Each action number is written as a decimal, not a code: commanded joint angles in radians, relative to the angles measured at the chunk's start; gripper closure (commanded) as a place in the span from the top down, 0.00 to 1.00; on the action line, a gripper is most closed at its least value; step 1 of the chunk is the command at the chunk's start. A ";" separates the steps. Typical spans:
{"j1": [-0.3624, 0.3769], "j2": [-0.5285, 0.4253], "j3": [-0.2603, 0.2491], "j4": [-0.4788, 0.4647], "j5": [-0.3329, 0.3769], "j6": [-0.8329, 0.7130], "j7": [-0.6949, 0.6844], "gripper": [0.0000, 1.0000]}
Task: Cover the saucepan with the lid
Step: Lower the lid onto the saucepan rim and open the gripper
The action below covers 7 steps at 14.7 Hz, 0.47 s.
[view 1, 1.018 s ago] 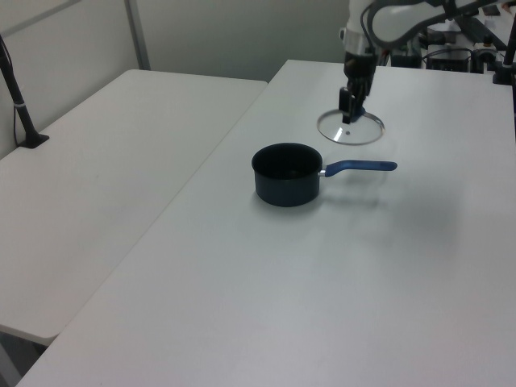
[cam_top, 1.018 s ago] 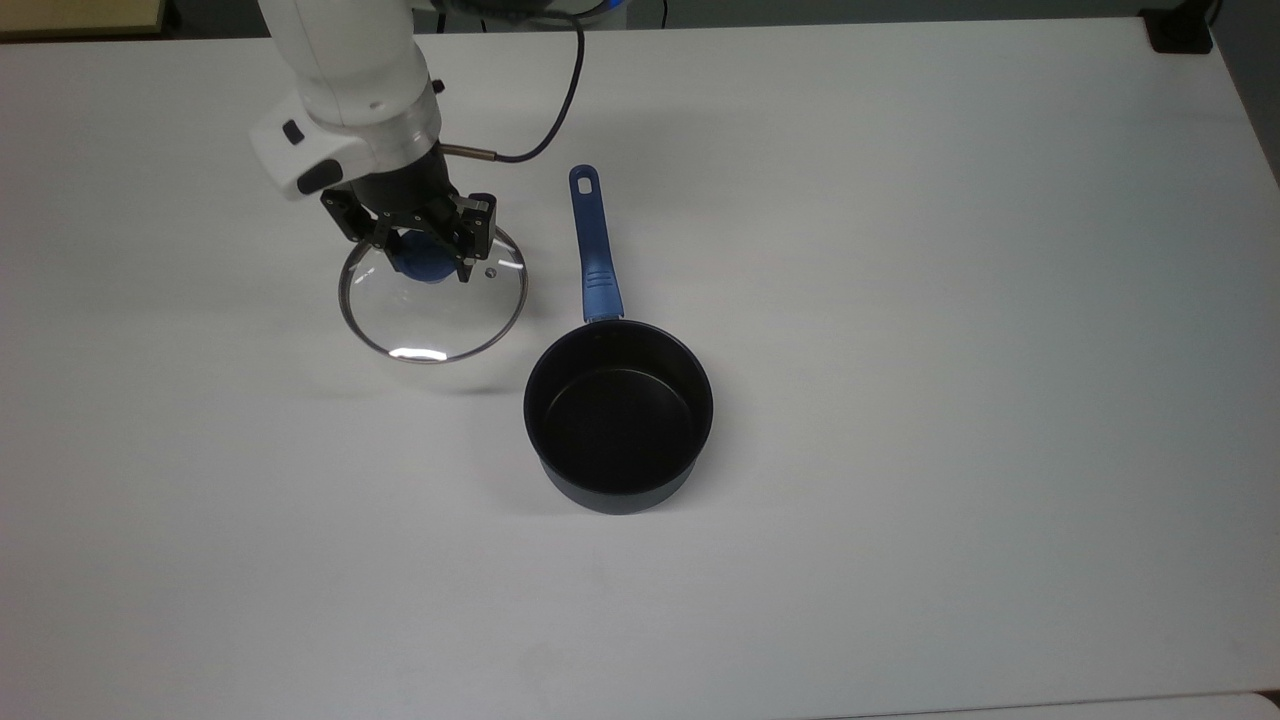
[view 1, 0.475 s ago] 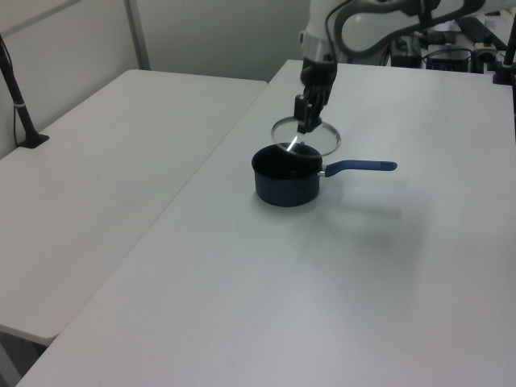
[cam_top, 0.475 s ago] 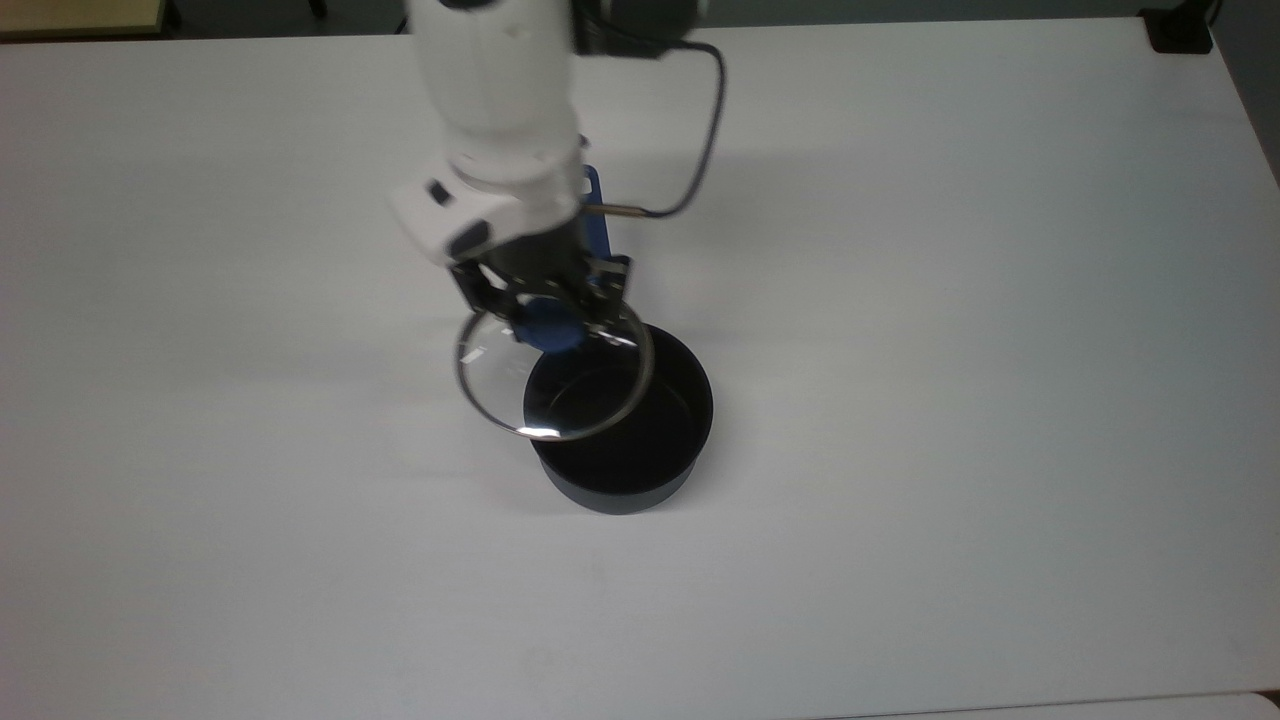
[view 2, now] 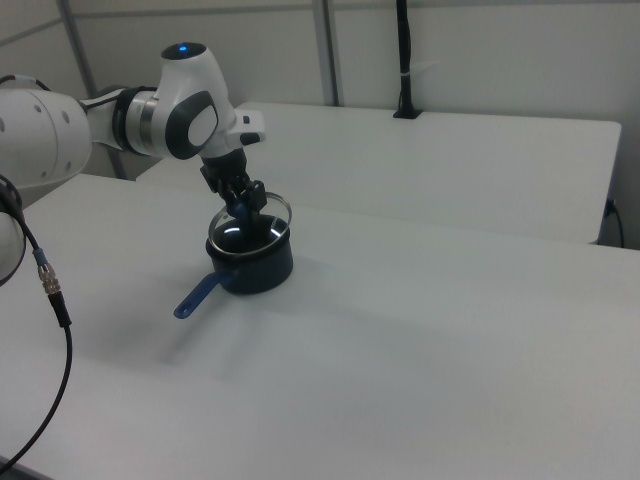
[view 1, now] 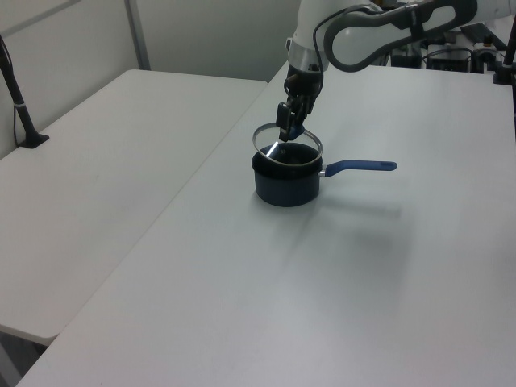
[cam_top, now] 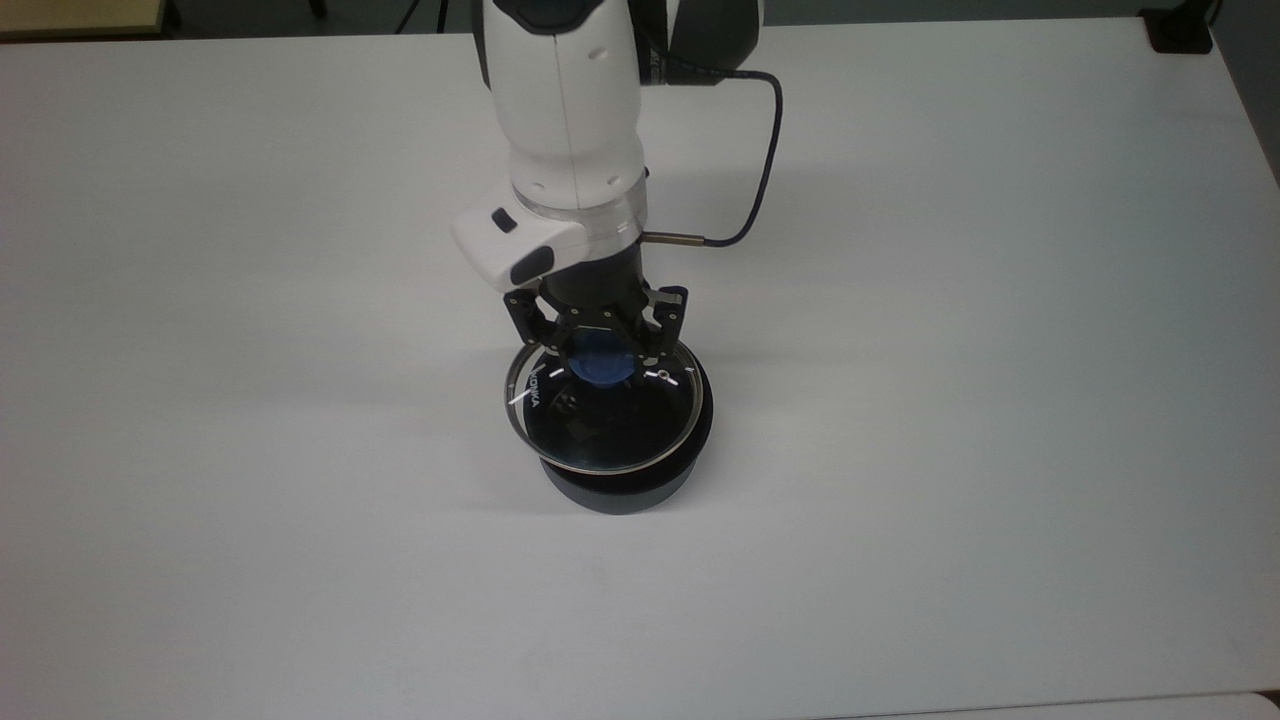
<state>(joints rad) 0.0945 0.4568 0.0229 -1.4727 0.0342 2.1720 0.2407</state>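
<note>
lid (cam_top: 600, 415) has come from beside the saucepan (cam_top: 620, 480) to hover above it, gripper (cam_top: 600, 362) clamped on its knob; lowering remains.

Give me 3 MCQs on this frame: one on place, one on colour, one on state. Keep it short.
1. Where is the lid?
A. over the saucepan
B. flat on the table, away from the pan
C. hanging off the table's edge

2. What colour is the lid's knob?
A. red
B. blue
C. yellow

3. What is the gripper doing?
A. open, holding nothing
B. shut on the pan handle
C. shut on the knob

Key: 1 A, the glass lies over the pan's mouth in the top view. 2 B, blue shows between the jaws. 3 C, the jaws clasp the knob.
</note>
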 commanded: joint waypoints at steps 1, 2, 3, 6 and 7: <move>0.022 0.014 -0.009 0.015 0.003 0.008 0.015 0.56; 0.024 0.014 -0.009 0.012 0.003 0.006 0.015 0.57; 0.031 0.014 -0.008 0.009 0.003 0.006 0.017 0.57; 0.033 0.016 -0.008 0.003 0.006 0.006 0.017 0.84; 0.031 0.016 -0.009 0.000 0.004 0.006 0.017 0.86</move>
<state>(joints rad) 0.1182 0.4753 0.0233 -1.4726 0.0342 2.1720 0.2429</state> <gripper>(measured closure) 0.264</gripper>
